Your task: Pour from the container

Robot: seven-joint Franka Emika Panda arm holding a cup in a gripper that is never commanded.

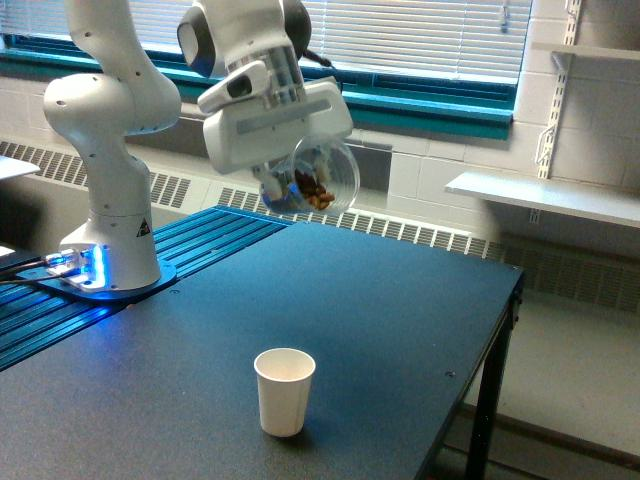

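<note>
My gripper [300,185] is shut on the container [318,180], a small clear rounded jar with brown nut-like pieces inside. The jar hangs tilted, high above the dark table, under the white gripper body. A white paper cup [284,391] stands upright on the table near its front edge, well below the jar and slightly toward the exterior view's left. No pieces are seen falling.
The arm's white base [110,240] stands on blue slats at the exterior view's left. The dark table [400,320] ends at the right edge, with floor beyond. A wall shelf [550,195] and a radiator run along the back.
</note>
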